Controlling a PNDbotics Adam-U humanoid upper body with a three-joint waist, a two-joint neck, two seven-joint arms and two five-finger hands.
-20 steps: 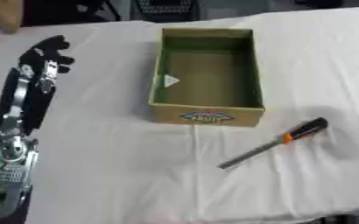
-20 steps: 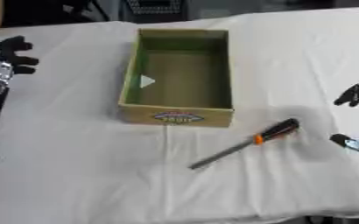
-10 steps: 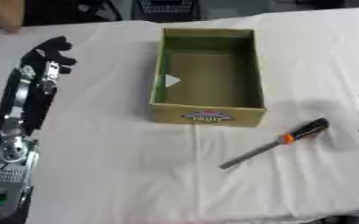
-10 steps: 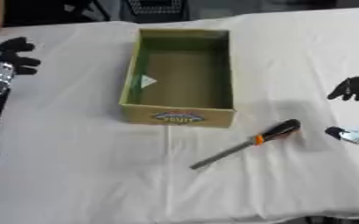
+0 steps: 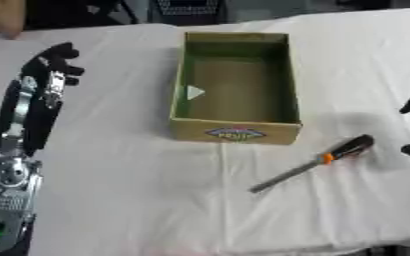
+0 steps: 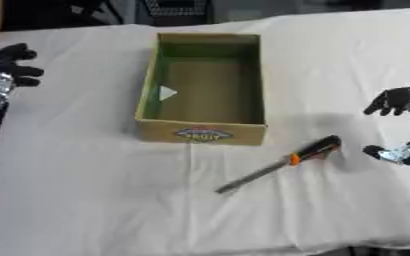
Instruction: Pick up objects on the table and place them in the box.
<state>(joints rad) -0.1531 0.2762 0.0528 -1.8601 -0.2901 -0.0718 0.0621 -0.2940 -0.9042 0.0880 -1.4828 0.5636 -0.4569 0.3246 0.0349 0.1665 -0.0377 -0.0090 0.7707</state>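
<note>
Right hand (image 6: 399,127) nearer file (image 6: 283,162); clearest in right eye view

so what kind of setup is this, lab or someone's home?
Most likely a lab or test bench, though little of the room shows: a table under a plain white cloth, with only an open green-lined cardboard box and an orange-and-black-handled file staged on it, and dark equipment along the far edge.

Olive-green box (image 5: 235,85), orange-and-black-handled file (image 6: 283,162), white cloth (image 5: 138,190), black hands (image 6: 399,102)

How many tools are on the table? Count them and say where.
1: a file on the cloth, just in front of the box, toward its right. None visible inside the box.
</note>
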